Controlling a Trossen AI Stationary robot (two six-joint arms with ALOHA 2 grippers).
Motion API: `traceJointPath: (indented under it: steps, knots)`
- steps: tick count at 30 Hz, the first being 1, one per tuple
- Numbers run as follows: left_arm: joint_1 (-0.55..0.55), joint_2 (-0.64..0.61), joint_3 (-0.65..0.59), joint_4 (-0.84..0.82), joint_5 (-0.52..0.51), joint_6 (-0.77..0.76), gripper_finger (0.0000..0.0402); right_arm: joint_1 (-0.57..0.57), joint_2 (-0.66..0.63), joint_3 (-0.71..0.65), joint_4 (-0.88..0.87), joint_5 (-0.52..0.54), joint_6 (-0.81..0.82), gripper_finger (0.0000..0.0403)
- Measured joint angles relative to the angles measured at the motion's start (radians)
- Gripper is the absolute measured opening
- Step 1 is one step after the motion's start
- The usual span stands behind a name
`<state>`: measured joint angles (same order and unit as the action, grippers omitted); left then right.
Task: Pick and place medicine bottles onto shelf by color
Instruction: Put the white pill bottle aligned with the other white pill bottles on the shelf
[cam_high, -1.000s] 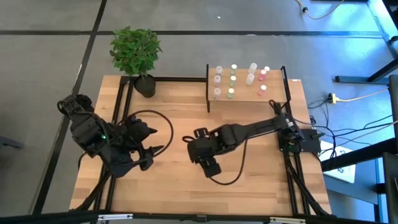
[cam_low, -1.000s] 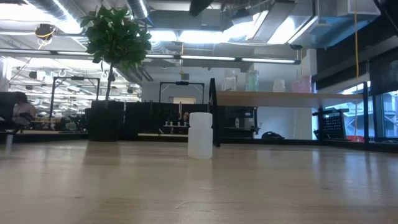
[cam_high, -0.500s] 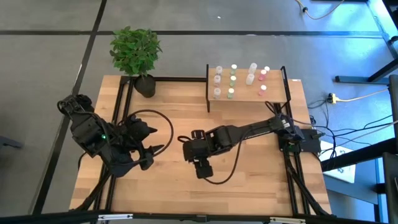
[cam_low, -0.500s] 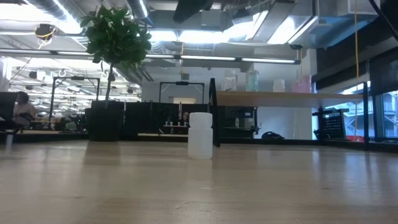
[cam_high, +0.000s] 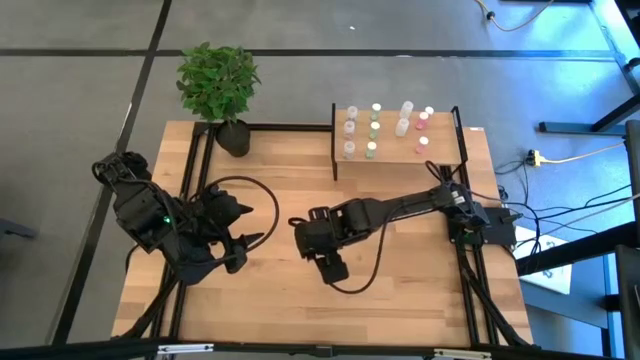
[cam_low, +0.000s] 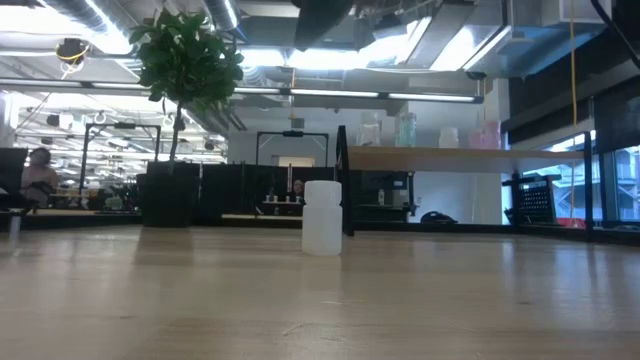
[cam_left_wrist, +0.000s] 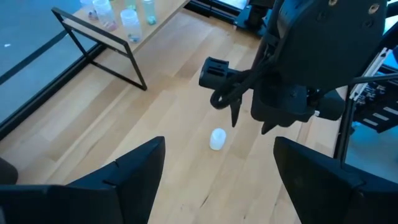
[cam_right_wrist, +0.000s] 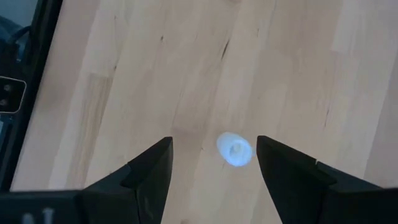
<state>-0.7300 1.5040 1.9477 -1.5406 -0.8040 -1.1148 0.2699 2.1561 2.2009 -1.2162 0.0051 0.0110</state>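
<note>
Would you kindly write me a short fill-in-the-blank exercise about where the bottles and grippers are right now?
1. One bottle stands alone on the ____, not on the shelf.
2. The right gripper hangs above it with jaws ____.
3. The other bottles stand on the ____.
4. The left gripper waits, ____.

Missing words: table; open; shelf; open

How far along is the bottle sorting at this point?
Mostly done: about ten bottles stand in rows on the shelf. In hand: the right gripper hangs open above the one white bottle left on the table, not yet gripping it. Left: grasp it and shelve it. The left gripper waits open at the table's left.
</note>
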Motion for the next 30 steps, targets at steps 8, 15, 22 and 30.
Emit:
traceJointPath:
  steps: [8, 15, 22, 30]
  knots:
    - [0.0, 0.0, 0.0, 0.0, 0.0, 0.001, 0.0295, 0.0, 0.004, 0.0, -0.002, 0.0, -0.018, 0.0213]
    - [0.0, 0.0, 0.0, 0.0, 0.001, 0.001, 0.0295, -0.011, 0.004, 0.0, -0.001, -0.029, -0.016, 0.0197]
    - [0.0, 0.0, 0.0, 0.0, 0.001, 0.001, 0.0295, -0.023, 0.004, 0.0, -0.001, -0.032, -0.018, 0.0239]
    - [0.0, 0.0, 0.0, 0.0, 0.001, 0.001, 0.0295, -0.024, 0.004, -0.071, 0.041, -0.028, -0.071, 0.028]
